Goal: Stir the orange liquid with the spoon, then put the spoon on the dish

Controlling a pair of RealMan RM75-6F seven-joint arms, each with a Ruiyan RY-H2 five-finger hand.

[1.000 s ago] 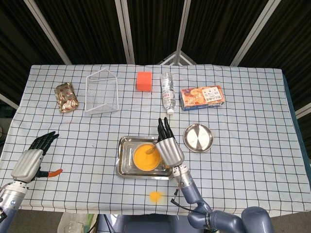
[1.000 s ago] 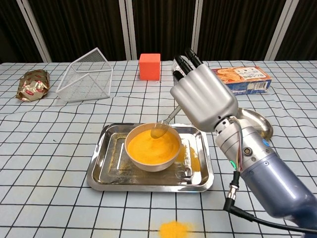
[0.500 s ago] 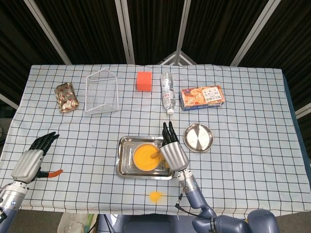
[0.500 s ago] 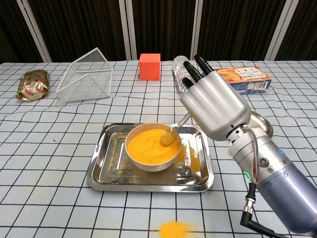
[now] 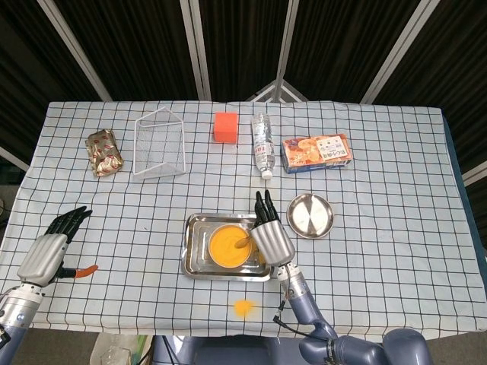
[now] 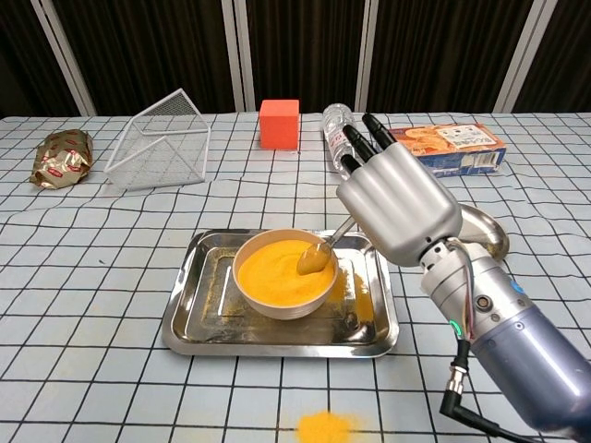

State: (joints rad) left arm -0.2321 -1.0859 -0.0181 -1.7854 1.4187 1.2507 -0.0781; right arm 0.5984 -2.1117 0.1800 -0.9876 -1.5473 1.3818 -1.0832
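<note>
Gripping the spoon [image 6: 319, 254] in the bowl [image 6: 282, 293], right hand [image 6: 399, 203] beside tray [image 6: 277, 337] edge; left hand [image 5: 47, 251] loose.

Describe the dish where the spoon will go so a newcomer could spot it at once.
Start at the steel tray near the table's front edge, the one holding the bowl of orange liquid. Just to its right, beyond the right hand, lies the dish: small, round, shiny metal, the only round plate there.

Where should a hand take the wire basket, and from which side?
Take the wire basket at its top ridge, coming from above. It is a triangular wire frame, and that thin ridge wire is the one part fingers could close around; nothing stands over it.
</note>
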